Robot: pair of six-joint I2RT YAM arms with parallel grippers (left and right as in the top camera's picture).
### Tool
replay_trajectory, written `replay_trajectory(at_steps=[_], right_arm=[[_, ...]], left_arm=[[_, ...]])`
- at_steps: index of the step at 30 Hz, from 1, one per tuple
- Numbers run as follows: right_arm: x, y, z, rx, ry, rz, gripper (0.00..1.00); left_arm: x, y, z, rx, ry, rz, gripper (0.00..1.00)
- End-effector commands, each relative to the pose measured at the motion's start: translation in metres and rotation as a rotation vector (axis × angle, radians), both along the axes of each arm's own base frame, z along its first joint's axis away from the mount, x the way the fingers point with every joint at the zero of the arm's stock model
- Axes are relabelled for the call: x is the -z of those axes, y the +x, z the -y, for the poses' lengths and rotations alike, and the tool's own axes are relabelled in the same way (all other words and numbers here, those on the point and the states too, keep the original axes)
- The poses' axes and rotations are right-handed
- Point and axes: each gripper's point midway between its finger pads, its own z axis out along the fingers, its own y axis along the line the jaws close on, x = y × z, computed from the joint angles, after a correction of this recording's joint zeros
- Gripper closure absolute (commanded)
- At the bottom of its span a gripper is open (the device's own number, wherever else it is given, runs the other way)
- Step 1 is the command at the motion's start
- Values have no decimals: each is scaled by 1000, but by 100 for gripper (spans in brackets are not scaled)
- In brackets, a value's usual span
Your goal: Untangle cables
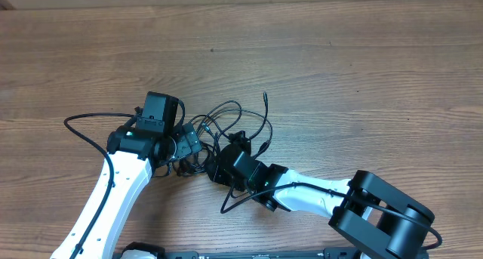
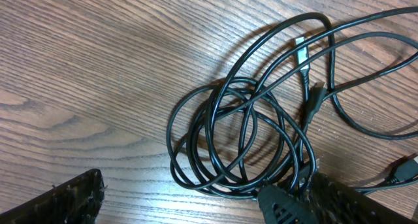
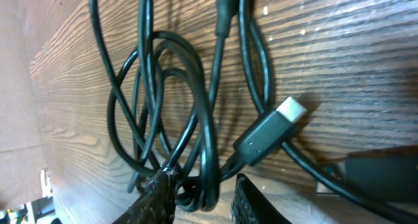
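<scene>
**Pinch Few Cords, Then Pull Slow**

The two arms are closest to the top camera. The right arm [image 1: 317, 195] comes in from the lower right of the frame. The left arm [image 1: 113, 187] comes in from the lower left. Under them is the table [image 1: 355, 55], all brown wood.

The cables [image 1: 235, 121] lie in the middle of the frame. They are thin black cords in a messy heap of loops, right between the two arm tips.

The left gripper [image 2: 189, 201] is wide open and holds nothing. In its own view, the round loops lie by the finger at the lower right.

The right gripper [image 3: 206, 199] has only a small gap. A few cords run through that gap at the bottom of its view. I cannot tell if they are squeezed tight.

A black plug [image 3: 261, 138] lies just above the gap. It has a silver tip [image 3: 292, 110].

To do this well, I think the right gripper should pinch one or two cords, not the whole heap. The left gripper could hold the loops down. Then pull slow and to the side. A fast tug could make a knot tighter. The plug could catch in a loop, so watch it.
</scene>
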Motion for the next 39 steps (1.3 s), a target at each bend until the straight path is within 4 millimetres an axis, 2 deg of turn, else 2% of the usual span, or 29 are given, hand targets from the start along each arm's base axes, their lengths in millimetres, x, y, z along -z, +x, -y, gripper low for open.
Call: replay_trajectory(at_steps=[1,4,5,6,12,16,20,24,27,31,35,39], right_arm=[[5,4,-3,14,-10,15,73],[5,4,-5,6,1,13,85],[3,4,-8,2,15,16,93],[3,4,-8,1,16,16,96],[1,0,-11,-30,37,-6,96],[-8,2,-11,-68,74,-23,96],[-29,12,-7,-124,115,16,96],[-62,25,4,-144,170,53,96],[-86,38,18,-124,198,93,96],[-117,60,42,-54,234,143,96],[-139,79,65,10,262,187,96],[-150,90,83,37,290,189,96]], left_arm=[[-3,3,3,10,-6,8,0],[-3,3,3,10,-6,8,0],[-3,3,3,10,-6,8,0],[-3,3,3,10,-6,7,0],[-2,0,3,10,-4,-4,0],[-1,-4,2,10,0,-20,1],[0,-7,2,44,6,-33,2],[1,-9,9,135,-9,-43,14],[0,-11,22,219,-66,-44,13],[-8,-12,58,412,-229,-11,11],[-35,-13,106,643,-481,101,9],[-64,-7,134,755,-646,221,1]])
